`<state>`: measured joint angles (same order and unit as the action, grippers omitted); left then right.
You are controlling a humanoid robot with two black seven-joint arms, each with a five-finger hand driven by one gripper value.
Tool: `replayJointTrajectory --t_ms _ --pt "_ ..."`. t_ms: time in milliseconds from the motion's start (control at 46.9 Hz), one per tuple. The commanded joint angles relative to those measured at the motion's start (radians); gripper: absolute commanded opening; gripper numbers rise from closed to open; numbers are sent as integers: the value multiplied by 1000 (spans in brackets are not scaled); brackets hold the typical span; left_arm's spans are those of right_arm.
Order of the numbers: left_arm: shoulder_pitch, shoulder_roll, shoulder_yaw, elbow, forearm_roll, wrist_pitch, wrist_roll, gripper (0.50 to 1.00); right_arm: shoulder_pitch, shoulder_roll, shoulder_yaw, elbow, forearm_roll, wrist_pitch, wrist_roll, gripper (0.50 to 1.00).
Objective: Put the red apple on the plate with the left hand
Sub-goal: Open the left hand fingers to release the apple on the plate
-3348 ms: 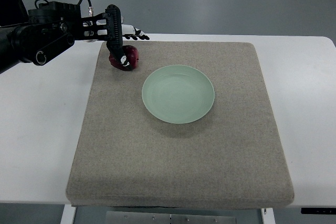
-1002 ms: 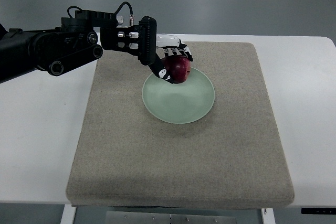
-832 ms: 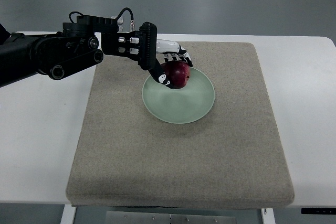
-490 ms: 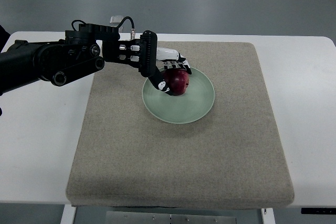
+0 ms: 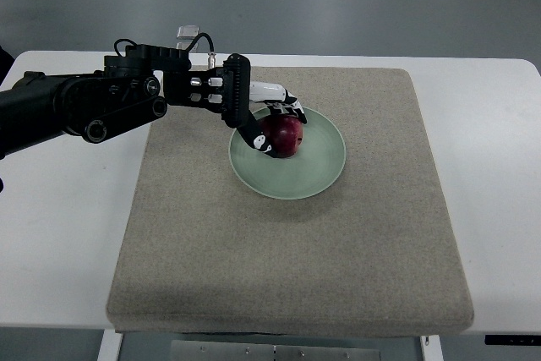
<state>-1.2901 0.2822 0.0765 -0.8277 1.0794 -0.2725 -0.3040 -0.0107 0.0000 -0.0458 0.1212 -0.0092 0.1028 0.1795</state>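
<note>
A dark red apple (image 5: 285, 135) rests in the upper left part of the pale green plate (image 5: 314, 166). My left hand (image 5: 272, 127) reaches in from the left over the plate's rim, with its fingers still curled around the apple from the left and far sides. The black forearm (image 5: 101, 103) stretches back to the picture's left edge. No right arm shows.
The plate sits on a grey-beige felt mat (image 5: 292, 251) that covers most of a white table (image 5: 59, 226). Grey floor lies beyond the table's far edge.
The left hand carried the apple from the mat's far left corner to the plate, then lowered it onto the plate's upper left part. The hand has stayed closed around it.
</note>
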Motion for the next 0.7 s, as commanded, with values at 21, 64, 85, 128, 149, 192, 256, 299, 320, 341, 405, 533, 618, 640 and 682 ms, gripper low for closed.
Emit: replayJointTrajectory --t_ms 21,64,85,128,149,192,256,299,320,341,405,533,618,640,682 --pt "0 0 0 1 -3 1 0 846 0 0 1 0 0 0 0 964" --pt "0 0 0 1 -3 1 0 848 0 0 0 0 0 0 0 964" --pt "0 2 -1 1 -3 1 0 849 0 0 0 0 0 0 0 964" --pt "0 0 -1 1 -3 1 0 849 0 0 0 0 0 0 0 964" --pt "0 0 -1 1 -3 1 0 853 0 0 0 0 0 0 0 964" --pt "0 0 -1 1 -4 1 0 874 0 0 1 0 0 0 0 964" --pt "0 2 -1 1 -4 1 0 881 0 0 0 0 0 0 0 964" --pt "0 2 -1 1 -4 1 0 885 0 0 0 0 0 0 0 964" --pt "0 2 -1 1 -4 1 0 887 0 0 0 0 0 0 0 964" --pt "0 2 -1 1 -4 1 0 889 0 0 0 0 0 0 0 964" --pt "0 2 -1 1 -6 3 0 955 0 0 1 0 0 0 0 964" --pt "0 2 -3 1 -6 3 0 973 0 0 0 0 0 0 0 964" --pt "0 6 -4 4 -6 3 0 973 0 0 0 0 0 0 0 964" --pt "0 9 -7 6 -6 3 0 973 0 0 0 0 0 0 0 964" --pt "0 14 -15 7 -6 1 0 973 0 0 1 0 0 0 0 964"
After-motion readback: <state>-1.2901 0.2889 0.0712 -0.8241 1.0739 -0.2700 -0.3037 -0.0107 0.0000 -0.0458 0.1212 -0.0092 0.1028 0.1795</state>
